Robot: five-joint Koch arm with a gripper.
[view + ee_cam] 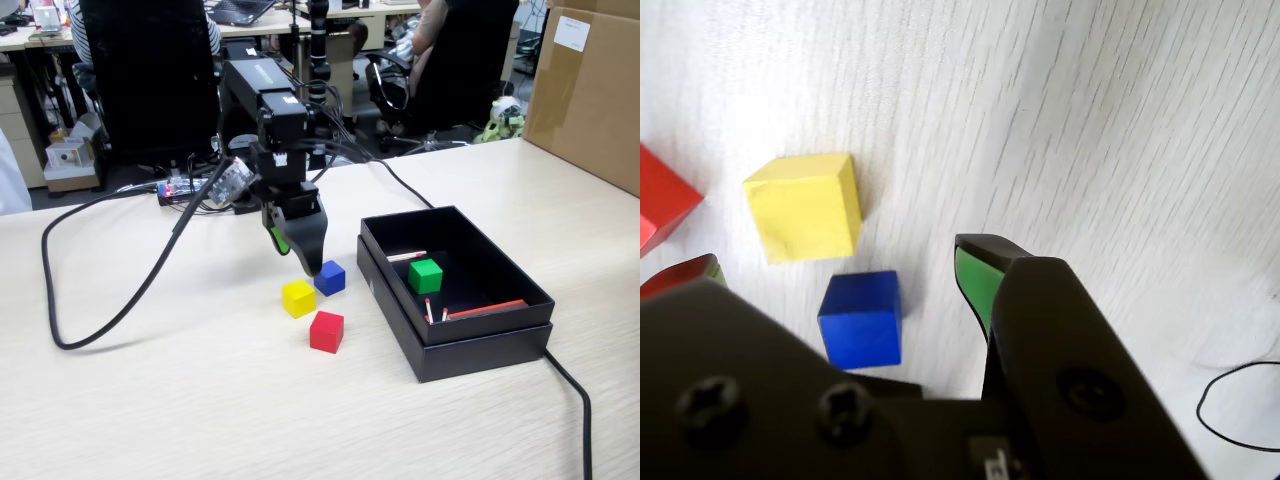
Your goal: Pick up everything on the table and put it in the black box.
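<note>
Three small cubes lie on the beige table (pixel 180 400): blue (pixel 330 278), yellow (pixel 298 298) and red (pixel 327 331). A green cube (pixel 425 275) rests inside the black box (pixel 480 350) at the right. My gripper (pixel 298 257) hangs open just left of and above the blue cube. In the wrist view the blue cube (pixel 861 318) sits between the spread jaws of the gripper (pixel 840 270), touching neither. The green-padded finger (pixel 978 280) is to its right. The yellow cube (pixel 805 205) and red cube (pixel 662 195) lie beyond.
A big brown carton (pixel 590 90) stands at the back right. A thick black cable (pixel 90 300) loops over the left of the table, and another (pixel 572 400) runs off from the box. Thin red-tipped sticks (pixel 485 310) lie in the box. Office chairs stand behind the table.
</note>
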